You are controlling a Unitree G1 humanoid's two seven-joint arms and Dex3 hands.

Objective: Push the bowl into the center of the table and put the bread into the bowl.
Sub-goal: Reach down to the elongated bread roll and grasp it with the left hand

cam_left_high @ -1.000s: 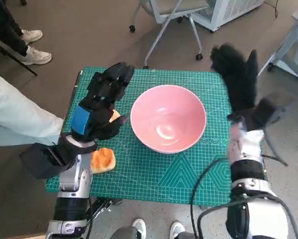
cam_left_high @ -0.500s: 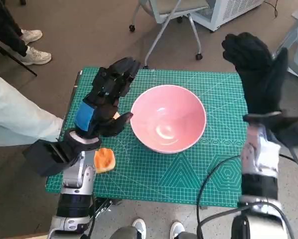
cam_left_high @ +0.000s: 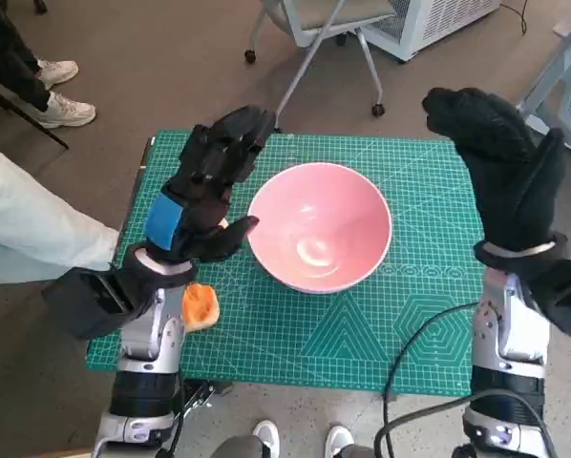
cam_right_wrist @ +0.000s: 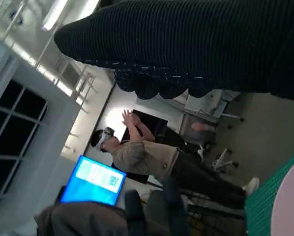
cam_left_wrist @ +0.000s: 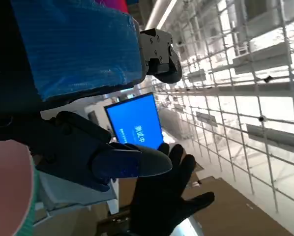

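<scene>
A large pink bowl stands near the middle of the green cutting mat; a strip of its rim shows in the right wrist view. An orange-brown piece of bread lies on the mat left of the bowl, half hidden under my left wrist. My left hand hovers raised just left of the bowl, fingers spread, holding nothing. My right hand is lifted high over the mat's right edge, fingers apart and empty; the left wrist view also catches this right hand.
A person's pale trouser leg sits close to the mat's left side. White sneakers and a wheeled chair stand on the floor behind. A black cable loops over the mat's near right corner. A person stands in the right wrist view.
My right hand has risen and swung right, away from the bowl to beyond the mat's edge. My left hand has lifted slightly and shifted toward the bowl. Bowl and bread stay put.
</scene>
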